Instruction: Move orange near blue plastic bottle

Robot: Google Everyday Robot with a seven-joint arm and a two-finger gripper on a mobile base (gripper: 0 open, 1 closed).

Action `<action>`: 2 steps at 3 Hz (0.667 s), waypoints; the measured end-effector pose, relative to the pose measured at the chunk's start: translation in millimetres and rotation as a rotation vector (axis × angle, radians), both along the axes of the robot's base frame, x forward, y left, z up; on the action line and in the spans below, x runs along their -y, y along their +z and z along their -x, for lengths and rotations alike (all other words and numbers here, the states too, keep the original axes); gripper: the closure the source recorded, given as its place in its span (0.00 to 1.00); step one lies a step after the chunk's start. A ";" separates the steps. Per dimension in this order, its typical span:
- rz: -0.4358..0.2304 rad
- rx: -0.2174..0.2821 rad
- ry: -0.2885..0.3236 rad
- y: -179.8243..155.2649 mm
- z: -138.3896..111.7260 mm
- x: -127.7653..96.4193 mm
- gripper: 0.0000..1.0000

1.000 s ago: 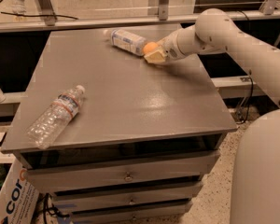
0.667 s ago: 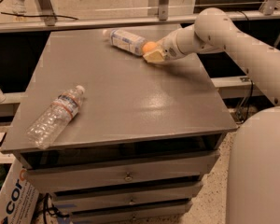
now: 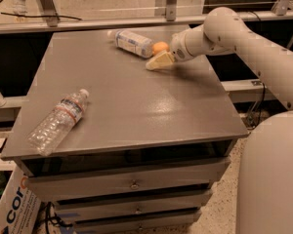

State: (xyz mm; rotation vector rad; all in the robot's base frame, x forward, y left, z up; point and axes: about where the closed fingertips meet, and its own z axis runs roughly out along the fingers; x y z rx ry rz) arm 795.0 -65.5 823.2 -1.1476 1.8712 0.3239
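The gripper (image 3: 157,61) sits low at the table's far side, right by the orange (image 3: 160,47); it is open and does not grip the fruit; the orange lies just beside the blue bottle (image 3: 133,42), so placing looks near done; next, lift clear without nudging either; grey table (image 3: 136,106), clear bottle (image 3: 56,122) front left, drawers (image 3: 132,184) below.

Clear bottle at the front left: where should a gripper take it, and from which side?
The clear bottle lies on its side, cap toward the back right. Come from above and close across its labelled middle, the round body's narrow width. The gripper is at the back, beside the orange.
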 end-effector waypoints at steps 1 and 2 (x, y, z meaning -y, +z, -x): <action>0.000 0.000 0.000 0.0 0.0 0.0 0.00; 0.000 0.000 0.000 0.0 0.0 0.0 0.00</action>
